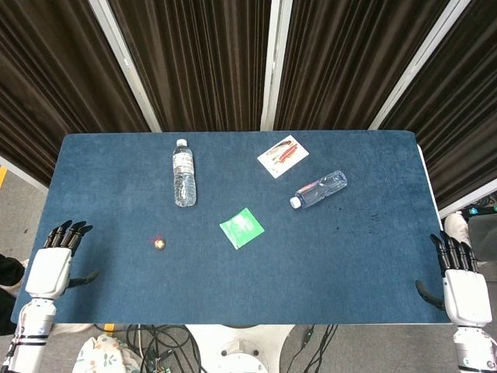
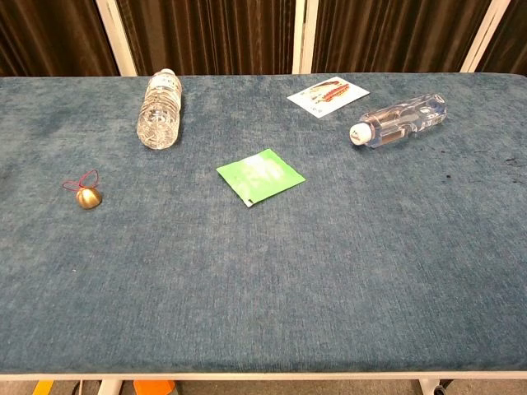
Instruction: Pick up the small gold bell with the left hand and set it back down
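Dark brown curtains with pale vertical rails hang behind a desk covered in blue cloth. Taking the green packet near the middle of the desk as the landmark: the small gold bell lies on the cloth to the left of it and slightly nearer the robot, well apart from it, with a thin red loop attached on its far side. A clear water bottle lies on its side beyond the packet and to the left, its cap pointing away from the robot. A second bottle lies beyond the packet to the right, its white cap pointing back toward the packet. A white card with red print rests farther back still.

The left hand sits at the desk's near left corner, far left of the packet and apart from the bell, fingers extended and spread, holding nothing. The right hand sits at the near right corner, fingers likewise extended and empty.
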You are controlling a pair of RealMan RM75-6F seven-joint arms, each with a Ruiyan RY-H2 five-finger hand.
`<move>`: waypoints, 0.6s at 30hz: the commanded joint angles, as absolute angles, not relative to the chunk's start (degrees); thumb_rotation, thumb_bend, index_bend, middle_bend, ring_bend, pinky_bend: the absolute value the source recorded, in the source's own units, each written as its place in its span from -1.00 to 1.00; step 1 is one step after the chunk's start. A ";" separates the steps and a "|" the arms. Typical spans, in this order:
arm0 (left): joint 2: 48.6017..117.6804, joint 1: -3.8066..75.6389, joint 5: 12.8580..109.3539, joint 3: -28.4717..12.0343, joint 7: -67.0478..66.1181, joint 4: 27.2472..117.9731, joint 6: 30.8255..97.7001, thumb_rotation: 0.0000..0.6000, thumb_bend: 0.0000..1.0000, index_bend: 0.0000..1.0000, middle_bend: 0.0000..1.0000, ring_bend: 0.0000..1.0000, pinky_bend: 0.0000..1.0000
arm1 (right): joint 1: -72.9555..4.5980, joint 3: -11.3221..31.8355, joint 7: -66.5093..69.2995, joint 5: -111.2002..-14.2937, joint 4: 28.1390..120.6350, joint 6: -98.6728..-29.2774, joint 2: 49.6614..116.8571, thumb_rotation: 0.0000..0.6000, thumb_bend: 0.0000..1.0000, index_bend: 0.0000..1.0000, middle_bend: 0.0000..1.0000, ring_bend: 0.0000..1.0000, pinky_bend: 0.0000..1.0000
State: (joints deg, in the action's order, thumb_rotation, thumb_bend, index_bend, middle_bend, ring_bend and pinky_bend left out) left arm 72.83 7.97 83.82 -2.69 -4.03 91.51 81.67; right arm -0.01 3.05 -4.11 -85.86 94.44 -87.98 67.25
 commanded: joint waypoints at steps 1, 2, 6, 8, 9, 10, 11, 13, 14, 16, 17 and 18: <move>72.90 8.01 83.76 -2.65 -4.09 91.61 81.56 1.00 -0.81 -0.67 -0.78 -0.93 -0.79 | 0.02 2.97 -4.01 -85.85 94.37 -87.91 67.23 1.00 -0.69 -1.00 -1.00 -1.00 -1.00; 72.98 8.05 83.79 -2.63 -4.17 91.67 81.51 1.00 -0.81 -0.67 -0.78 -0.93 -0.79 | 0.03 2.93 -3.97 -85.87 94.33 -87.88 67.20 1.00 -0.69 -1.00 -1.00 -1.00 -1.00; 73.22 8.43 83.97 -2.60 -4.44 91.68 81.06 1.00 -0.81 -0.67 -0.78 -0.93 -0.79 | 0.02 3.04 -3.78 -85.79 94.29 -87.91 67.03 1.00 -0.69 -1.00 -1.00 -1.00 -1.00; 73.37 8.87 84.11 -2.69 -4.50 91.71 80.56 1.00 -0.81 -0.67 -0.78 -0.93 -0.79 | 0.01 3.15 -3.70 -85.77 94.40 -88.01 66.91 1.00 -0.69 -1.00 -1.00 -1.00 -1.00; 73.43 9.11 84.20 -2.75 -4.53 91.72 80.32 1.00 -0.82 -0.67 -0.78 -0.93 -0.79 | 0.02 3.18 -3.70 -85.75 94.48 -88.03 66.85 1.00 -0.69 -1.00 -1.00 -1.00 -1.00; 73.47 9.35 84.31 -2.80 -4.54 91.74 80.11 1.00 -0.81 -0.67 -0.78 -0.93 -0.79 | 0.02 3.22 -3.71 -85.73 94.57 -88.06 66.81 1.00 -0.69 -1.00 -1.00 -1.00 -1.00; 73.57 9.73 84.48 -2.92 -4.52 91.72 79.77 1.00 -0.81 -0.67 -0.78 -0.93 -0.79 | -0.01 3.26 -3.73 -85.66 94.65 -88.01 66.76 1.00 -0.69 -1.00 -1.00 -1.00 -1.00; 73.77 10.36 84.73 -3.09 -4.45 91.59 79.17 1.00 -0.81 -0.66 -0.78 -0.93 -0.79 | -0.09 3.22 -3.80 -85.67 94.70 -87.84 66.70 1.00 -0.69 -1.00 -1.00 -1.00 -1.00; 73.98 10.86 84.85 -3.21 -4.36 91.42 78.63 1.00 -0.82 -0.66 -0.78 -0.93 -0.79 | -0.15 3.13 -3.92 -85.79 94.68 -87.71 66.66 1.00 -0.69 -1.00 -1.00 -1.00 -1.00; 74.41 11.85 84.89 -3.47 -3.53 91.06 77.35 1.00 -0.82 -0.66 -0.78 -0.93 -0.79 | -0.20 3.01 -4.10 -85.97 94.62 -87.61 66.59 1.00 -0.69 -1.00 -1.00 -1.00 -1.00; 74.72 12.67 84.75 -3.72 -2.68 90.69 76.17 1.00 -0.82 -0.66 -0.78 -0.93 -0.79 | -0.18 2.99 -4.12 -86.01 94.58 -87.64 66.53 1.00 -0.69 -1.00 -1.00 -1.00 -1.00; 74.96 13.37 84.66 -3.97 -2.22 90.38 75.27 1.00 -0.81 -0.66 -0.78 -0.93 -0.79 | -0.13 3.01 -4.09 -86.00 94.59 -87.74 66.48 1.00 -0.69 -1.00 -1.00 -1.00 -1.00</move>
State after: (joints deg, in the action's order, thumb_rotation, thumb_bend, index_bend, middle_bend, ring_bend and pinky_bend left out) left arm 74.46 12.26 84.75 -3.54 -3.18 90.93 76.61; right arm -0.15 3.01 -4.09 -85.99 94.59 -87.73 66.50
